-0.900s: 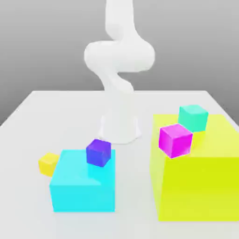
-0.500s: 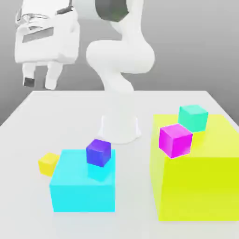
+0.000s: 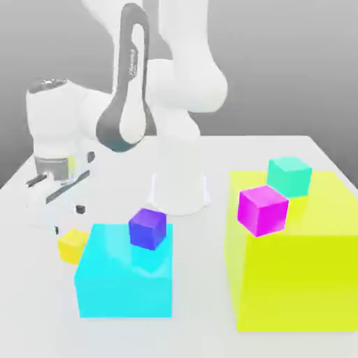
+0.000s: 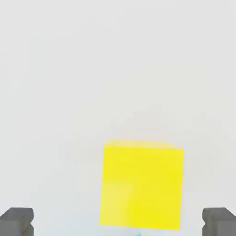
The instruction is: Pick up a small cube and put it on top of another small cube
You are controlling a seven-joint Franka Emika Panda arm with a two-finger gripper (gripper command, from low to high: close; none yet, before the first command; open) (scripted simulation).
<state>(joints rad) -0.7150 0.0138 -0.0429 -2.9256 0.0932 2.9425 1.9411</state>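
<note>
- Golden-yellow, the small cube (image 3: 72, 245) sits on the table (image 3: 28, 280) at the exterior view's left, just beside the cyan block (image 3: 124, 280). We read this as the piece to lift, since it lies low and free on three sides.
- Above it we see the gripper (image 3: 57, 210), pointing down, its jaws spread wide and holding nothing. In the hand view the cube (image 4: 140, 184) lies between the two dark fingertips (image 4: 17, 220), with a gap on each side, so we judge the hand is lined up to straddle it before closing.
- The cyan block carries a purple cube (image 3: 147, 228) on its top, near the back edge. We think this small cube is a likely target for stacking, being the nearest.
- The arm's white base (image 3: 180, 185) stands behind, mid-table.
- On the exterior view's right, the big lime block (image 3: 294, 280) bears a magenta cube (image 3: 262, 210) and a teal cube (image 3: 289, 176), well apart from the gripper; either could serve as a base too, though farther off.
- We judge the risk to be the near finger clipping the cyan block on descent.
</note>
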